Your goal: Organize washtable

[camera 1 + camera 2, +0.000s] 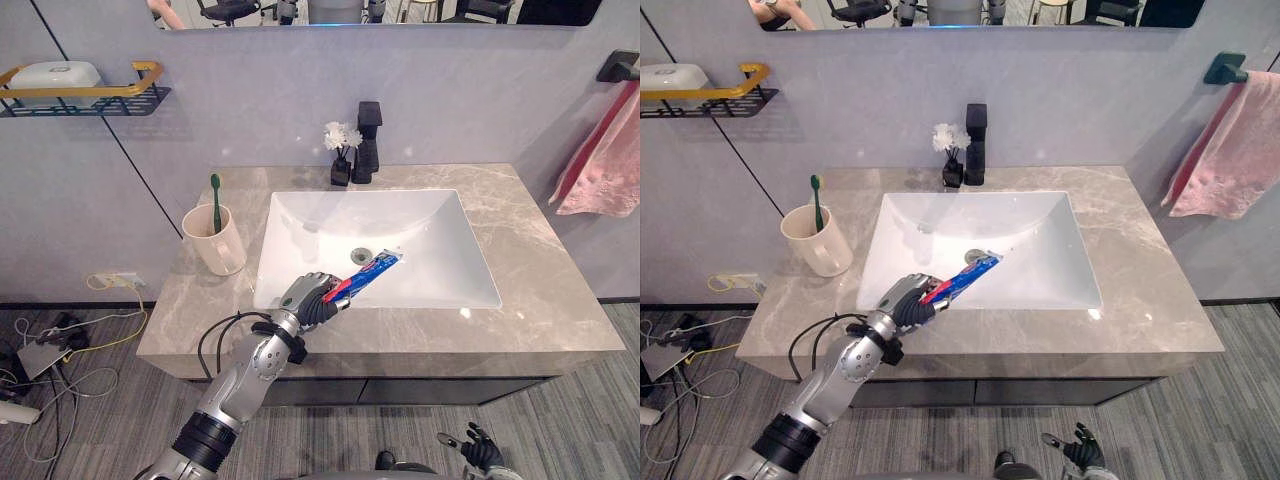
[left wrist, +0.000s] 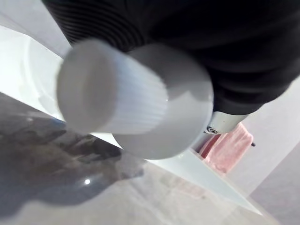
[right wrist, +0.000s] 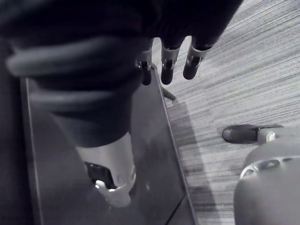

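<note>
- Currently the left hand [image 1: 308, 300] has its fingers curled round the toothpaste [image 1: 372, 268], above the front-left rim of the sink [image 1: 430, 215].
- The toothpaste slants up over the basin, cap end in the hand.
- A cup [image 1: 222, 248] with a toothbrush [image 1: 216, 200] stands on the counter [image 1: 540, 270], left of the sink.
- The right hand [image 1: 478, 448] hangs low, fingers relaxed, holding nothing.

Left arm [image 1: 248, 372]: silver-grey cylindrical segments with black joint bands. Left hand [image 1: 305, 298]: dark ribbed cover, silver back, dark fingers.
</note>
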